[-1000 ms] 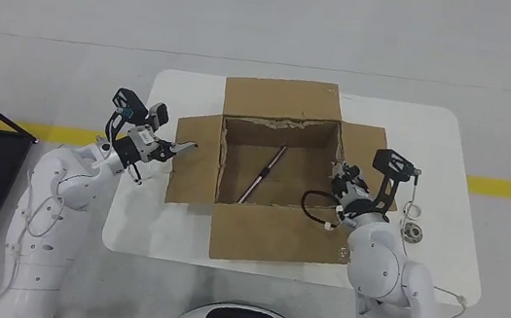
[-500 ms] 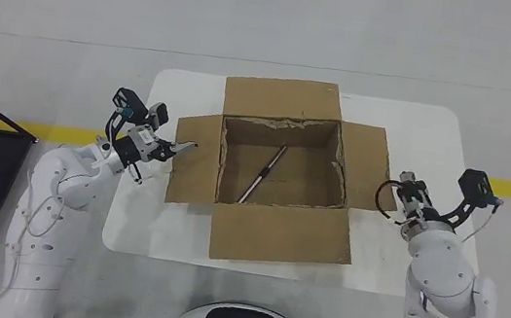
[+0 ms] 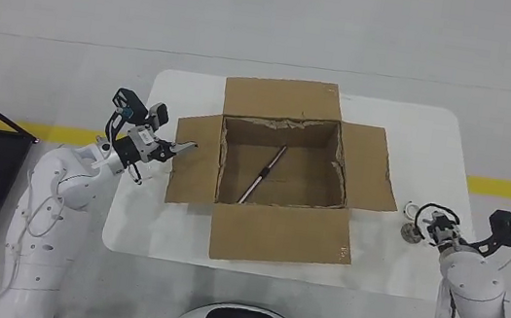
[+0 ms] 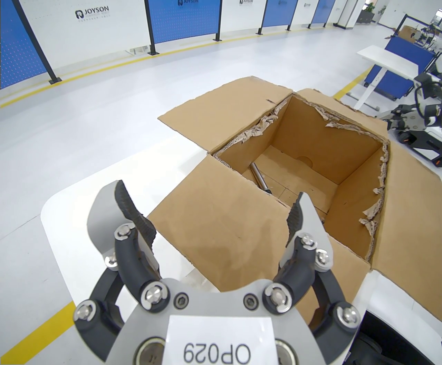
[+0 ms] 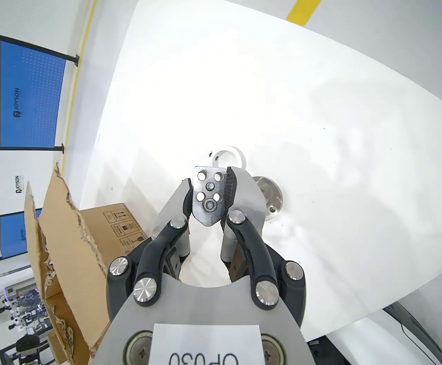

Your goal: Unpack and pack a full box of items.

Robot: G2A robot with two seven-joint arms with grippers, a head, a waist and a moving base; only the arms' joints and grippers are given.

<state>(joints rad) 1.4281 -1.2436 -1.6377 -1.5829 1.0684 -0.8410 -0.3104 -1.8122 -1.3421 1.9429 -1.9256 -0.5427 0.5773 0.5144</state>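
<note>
Clenched on a drilled metal plate (image 5: pixel 208 196), the right gripper (image 5: pixel 209 190) has swung from the cardboard box (image 3: pixel 276 237) to the table (image 3: pixel 416 133) at its four-o'clock edge beside a flange (image 5: pixel 271 200), advancing unpacking; a rod (image 3: pixel 262 174) remains inside, left gripper (image 4: pixel 211 193) released at nine o'clock.

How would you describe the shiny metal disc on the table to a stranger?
On the white table, right of the open cardboard box, two small parts lie by the right tool. The disc is bare steel; the ring beside it is white.
</note>
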